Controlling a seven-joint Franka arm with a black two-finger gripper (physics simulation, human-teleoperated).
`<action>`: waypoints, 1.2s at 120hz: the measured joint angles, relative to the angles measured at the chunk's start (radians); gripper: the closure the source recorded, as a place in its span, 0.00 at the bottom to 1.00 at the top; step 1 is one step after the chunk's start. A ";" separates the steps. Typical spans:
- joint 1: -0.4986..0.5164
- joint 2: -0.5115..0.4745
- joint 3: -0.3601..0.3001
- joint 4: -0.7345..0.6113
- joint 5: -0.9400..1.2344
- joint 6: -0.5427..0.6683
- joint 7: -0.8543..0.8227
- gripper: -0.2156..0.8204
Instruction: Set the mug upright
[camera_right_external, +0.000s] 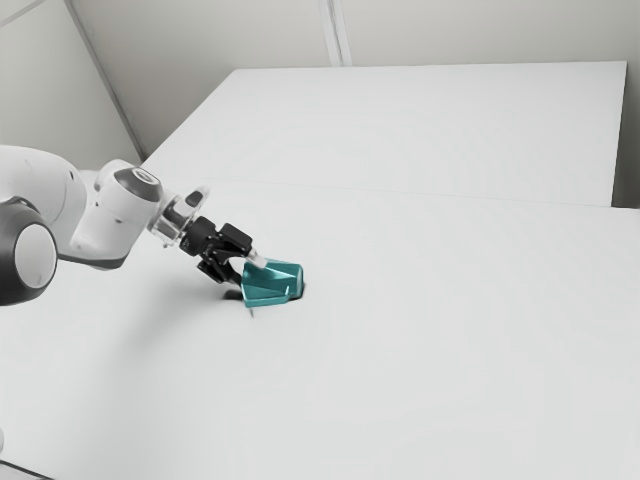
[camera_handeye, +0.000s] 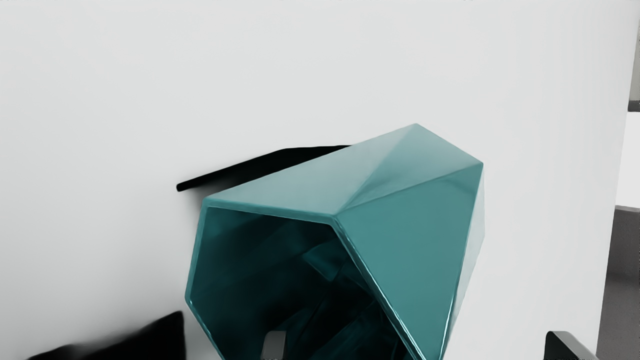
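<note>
Tool (camera_right_external: 247, 273): its fingers are held spread, one seen at the mouth of the teal mug (camera_right_external: 273, 284), the other outside its wall.
Mug position: laid on its side on the table (camera_right_external: 450, 350), mouth turned toward the tool.
Room wall (camera_right_external: 450, 33): seen beyond the table.

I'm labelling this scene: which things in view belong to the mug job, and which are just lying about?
For the job:
- teal mug, on its side
- pincer, open, at the mug's mouth
- robot arm

Merely surroundings:
- white table
- wall
</note>
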 joint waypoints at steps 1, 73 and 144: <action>0.000 0.000 0.000 0.000 -0.001 0.000 0.000 0.29; -0.006 -0.015 0.000 -0.003 -0.035 -0.002 0.018 0.89; -0.031 -0.103 0.002 -0.001 0.014 0.008 0.020 0.97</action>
